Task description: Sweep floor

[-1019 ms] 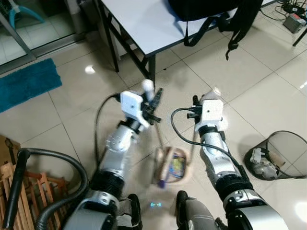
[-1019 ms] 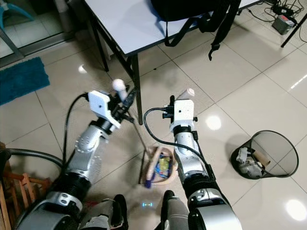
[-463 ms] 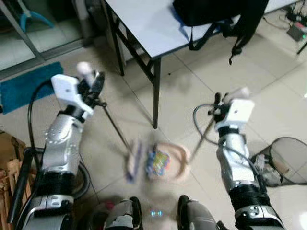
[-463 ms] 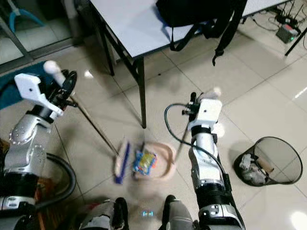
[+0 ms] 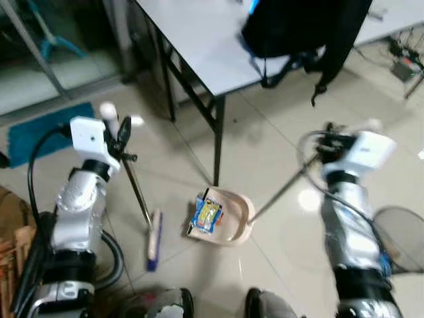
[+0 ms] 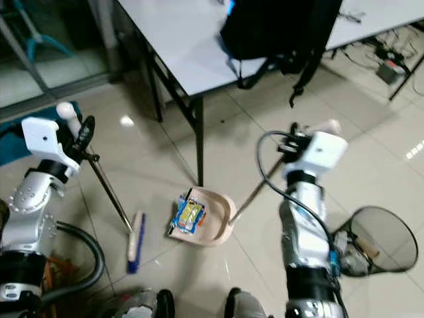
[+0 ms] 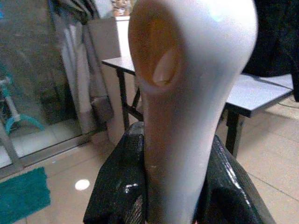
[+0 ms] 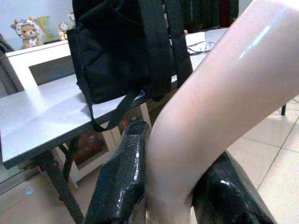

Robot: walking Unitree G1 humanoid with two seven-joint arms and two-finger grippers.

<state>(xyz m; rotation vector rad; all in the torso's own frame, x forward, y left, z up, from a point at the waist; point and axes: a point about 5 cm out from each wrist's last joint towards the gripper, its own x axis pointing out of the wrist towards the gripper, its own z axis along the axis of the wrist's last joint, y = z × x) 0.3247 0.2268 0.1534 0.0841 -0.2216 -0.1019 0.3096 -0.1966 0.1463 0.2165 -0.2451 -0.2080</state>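
Left end effector (image 7: 173, 186) is clamped on the broom handle (image 5: 136, 192), brush head (image 5: 154, 238) down on the floor at left. Right end effector (image 8: 173, 196) grips the dustpan handle (image 5: 278, 193); the dustpan (image 5: 228, 218) sits centre with a colourful wrapper (image 5: 207, 213) inside, just near the tabletop (image 5: 199, 40) leg.

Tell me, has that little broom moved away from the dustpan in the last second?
Yes. The broom, held by the left gripper, now lies well to the robot's left of the dustpan; before, its head sat right against the pan, below the table leg.
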